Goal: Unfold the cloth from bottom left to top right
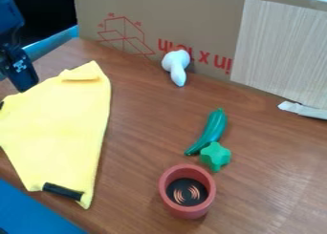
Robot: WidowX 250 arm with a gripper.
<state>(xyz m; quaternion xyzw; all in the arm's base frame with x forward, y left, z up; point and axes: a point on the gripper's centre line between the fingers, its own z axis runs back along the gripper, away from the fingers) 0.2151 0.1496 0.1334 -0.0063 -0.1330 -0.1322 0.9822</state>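
The cup (186, 212) sits lower centre, the cloth (59, 118) left. Whether the claw (24, 81) at upper left is open or holding anything, I can't tell; pinching both layers could drag the cloth whole.

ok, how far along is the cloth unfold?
Looks mostly done: the yellow cloth lies largely spread on the table. In hand: can't confirm a grip; the gripper is by the cloth's upper-left edge. Left: probably the small folded flap near its top corner.

Yellow cloth (60, 118) (black-edged, partly).
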